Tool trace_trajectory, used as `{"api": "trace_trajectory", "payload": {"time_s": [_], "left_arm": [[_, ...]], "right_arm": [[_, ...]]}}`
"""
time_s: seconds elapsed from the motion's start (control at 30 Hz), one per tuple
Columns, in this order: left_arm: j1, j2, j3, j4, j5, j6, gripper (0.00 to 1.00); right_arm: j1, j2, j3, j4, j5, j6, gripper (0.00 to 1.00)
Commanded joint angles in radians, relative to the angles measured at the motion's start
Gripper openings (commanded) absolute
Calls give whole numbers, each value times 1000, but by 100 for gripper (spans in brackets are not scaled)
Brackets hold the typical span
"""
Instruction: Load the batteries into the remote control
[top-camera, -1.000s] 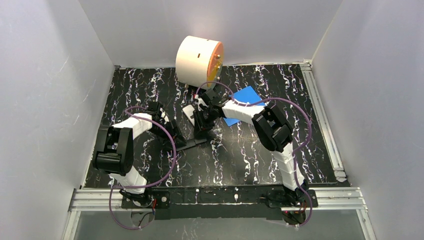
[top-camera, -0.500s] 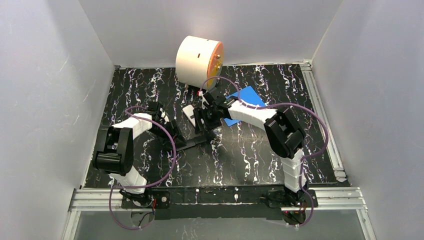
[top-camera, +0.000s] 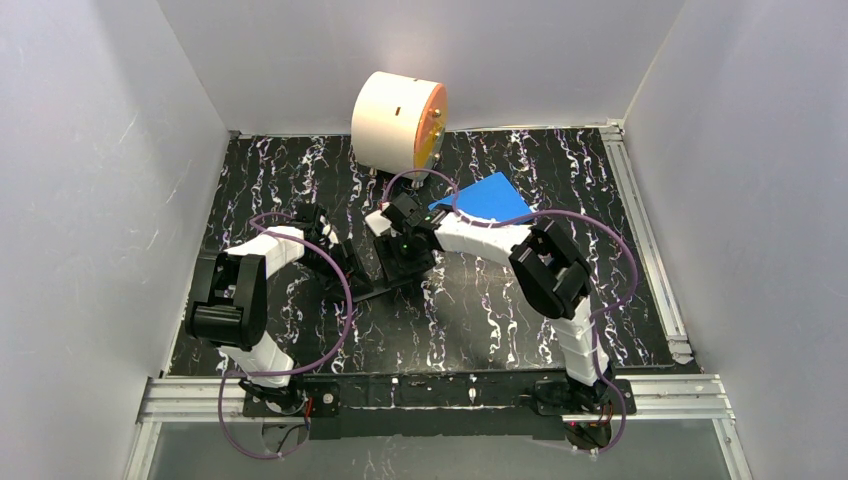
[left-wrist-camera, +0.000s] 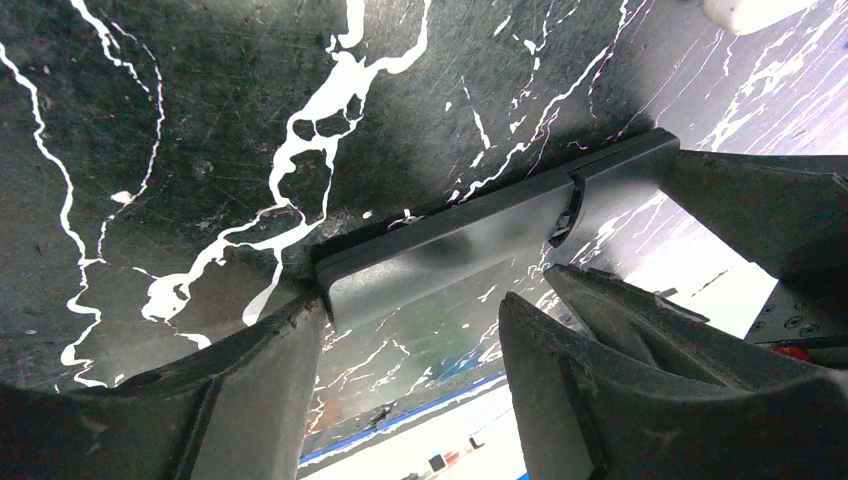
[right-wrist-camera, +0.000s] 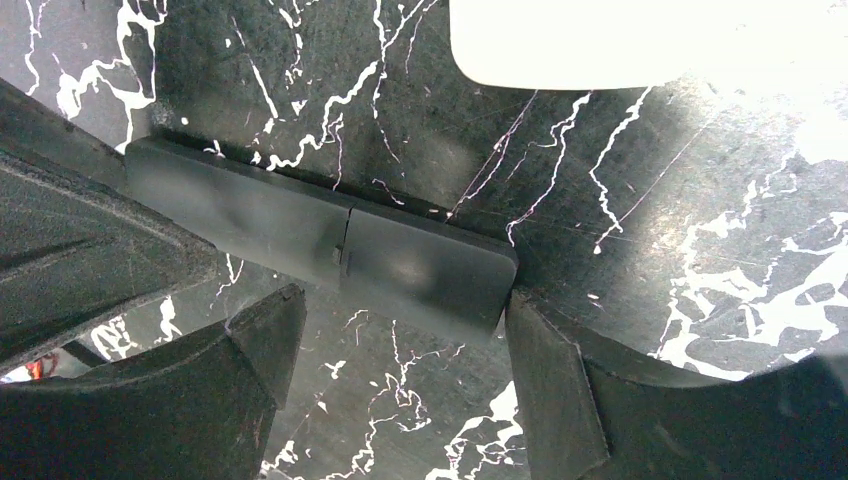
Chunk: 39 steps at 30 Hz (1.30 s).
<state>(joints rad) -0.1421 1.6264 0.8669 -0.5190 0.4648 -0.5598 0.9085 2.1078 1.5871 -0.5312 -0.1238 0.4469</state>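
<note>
Black remote lies flat on the table between both claws. It's slim and matte, with a cover seam mid-body. Probably light, stiff and slippery, so pinch its long edges, clear of the seam. Right claw is spread around one end. Left claw is parted at the other; can't tell if it's gripping. You've no batteries in sight.

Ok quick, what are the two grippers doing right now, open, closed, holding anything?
Left gripper: open, at one end of the black remote, not clamping it.
Right gripper: open, at the remote's other end, holding nothing.
</note>
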Motion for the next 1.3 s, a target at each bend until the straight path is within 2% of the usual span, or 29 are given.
{"api": "trace_trajectory", "payload": {"time_s": [0.0,0.17,0.43,0.63,0.8,1.1,1.27], "left_arm": [[-1,26,-18,-1,-20,28,63],[-1,24,-22,2,-20,32,62],[-1,26,-22,2,-20,35,62],[-1,23,-19,-1,-20,38,62],[-1,20,-16,-6,-24,40,62],[-1,20,-15,-10,-24,43,62],[-1,18,-20,-10,-26,47,62]], "right_arm": [[16,40,15,-61,116,19,80],[28,44,15,-78,220,3,77],[38,27,13,-98,296,-23,71],[39,9,-3,-18,165,-20,76],[36,-16,-11,13,63,18,76],[2,-52,-5,-18,75,32,77],[-26,-88,-37,52,78,53,78]]}}
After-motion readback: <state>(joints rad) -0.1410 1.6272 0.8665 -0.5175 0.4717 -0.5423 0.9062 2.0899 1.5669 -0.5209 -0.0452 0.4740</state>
